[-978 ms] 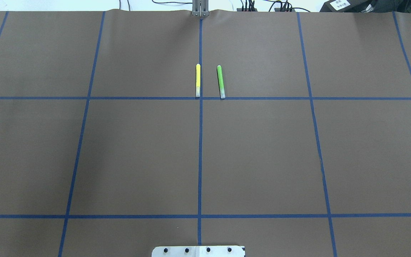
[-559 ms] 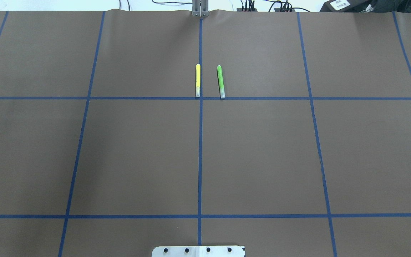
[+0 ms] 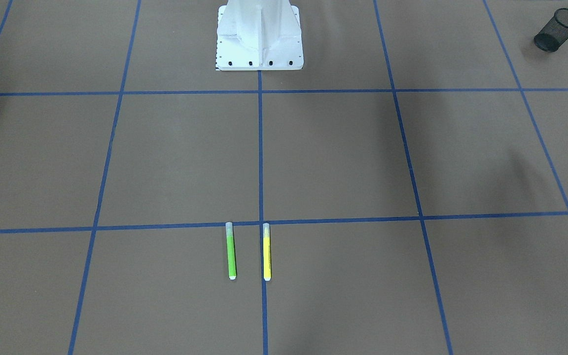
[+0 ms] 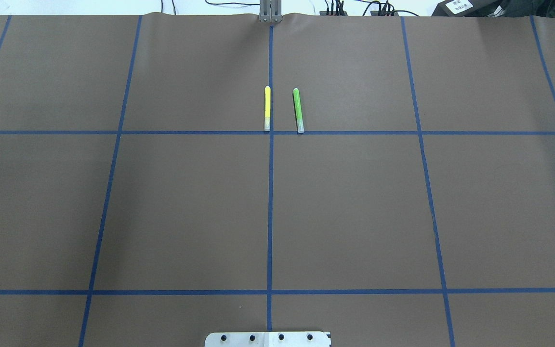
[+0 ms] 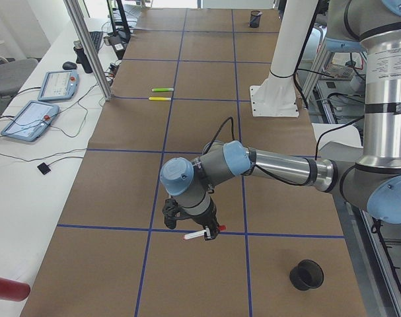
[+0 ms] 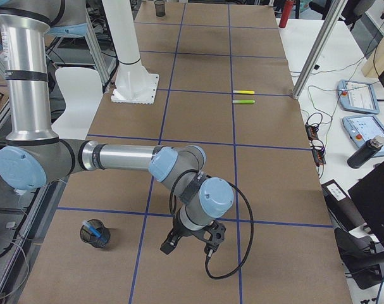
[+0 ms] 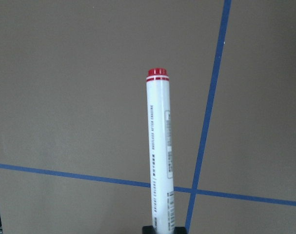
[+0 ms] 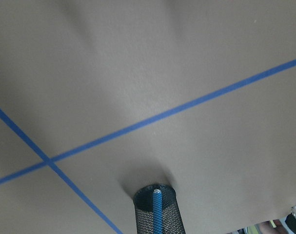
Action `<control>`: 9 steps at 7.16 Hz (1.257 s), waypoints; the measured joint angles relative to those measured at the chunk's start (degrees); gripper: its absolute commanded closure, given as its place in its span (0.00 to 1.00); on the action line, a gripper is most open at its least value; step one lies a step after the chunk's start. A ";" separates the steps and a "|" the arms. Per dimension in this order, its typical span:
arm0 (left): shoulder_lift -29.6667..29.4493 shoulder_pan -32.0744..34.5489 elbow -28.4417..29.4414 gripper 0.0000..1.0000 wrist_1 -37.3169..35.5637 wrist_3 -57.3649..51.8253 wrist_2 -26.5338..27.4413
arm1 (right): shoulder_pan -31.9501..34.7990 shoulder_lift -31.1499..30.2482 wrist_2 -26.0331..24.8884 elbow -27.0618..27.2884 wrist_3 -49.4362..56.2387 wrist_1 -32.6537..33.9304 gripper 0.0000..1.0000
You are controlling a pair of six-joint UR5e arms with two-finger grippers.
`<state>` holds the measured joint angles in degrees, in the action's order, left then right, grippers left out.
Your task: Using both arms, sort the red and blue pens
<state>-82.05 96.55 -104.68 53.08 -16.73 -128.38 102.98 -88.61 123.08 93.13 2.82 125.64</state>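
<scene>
The red pen (image 7: 159,151), white-barrelled with a red end, stands up in the left wrist view, and my left gripper (image 7: 162,229) is shut on its lower end. In the exterior left view the same pen (image 5: 201,234) lies level under the left gripper (image 5: 195,226), just above a blue tape line. The blue pen (image 8: 158,208) stands inside a black mesh cup (image 8: 163,222) in the right wrist view; the exterior right view shows it as well (image 6: 91,227). My right gripper (image 6: 190,239) hangs over the table beside that cup (image 6: 94,234); it is open.
A yellow marker (image 4: 267,108) and a lime-green marker (image 4: 297,110) lie side by side at the far middle of the table. A second black mesh cup (image 5: 306,275) stands near the left gripper. The robot's white base (image 3: 259,37) stands at mid-table edge.
</scene>
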 measured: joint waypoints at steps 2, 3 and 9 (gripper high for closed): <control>2.69 3.16 0.39 1.00 -1.67 -0.97 0.41 | -0.17 0.91 2.07 1.04 -6.87 -8.47 0.00; 3.92 5.13 0.82 1.00 -4.60 -2.16 0.62 | -0.80 1.43 3.12 1.01 -9.92 -11.99 0.00; 12.85 13.01 8.04 1.00 -21.00 -17.29 1.95 | -8.16 4.20 9.91 1.09 -20.08 -22.18 0.00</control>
<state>-69.20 109.56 -96.64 32.08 -34.02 -126.43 94.82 -84.41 132.99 94.21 -17.26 103.46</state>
